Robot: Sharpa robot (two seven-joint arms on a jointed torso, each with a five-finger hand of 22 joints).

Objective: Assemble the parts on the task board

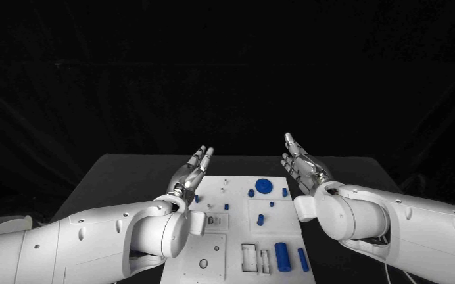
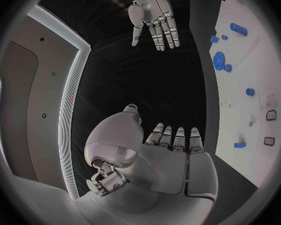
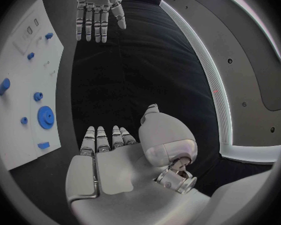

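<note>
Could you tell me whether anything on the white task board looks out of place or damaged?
Nothing stands out: the small blue parts lie on the white task board, and both silver hands, left and right, hover open, holding nothing.

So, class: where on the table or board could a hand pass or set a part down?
Free: the black table strips beside the task board, and the board's bare white area near the left hand. Crowded: around the blue gear and the long blue parts at the near right. Both hands, including the right hand, hold nothing.
</note>
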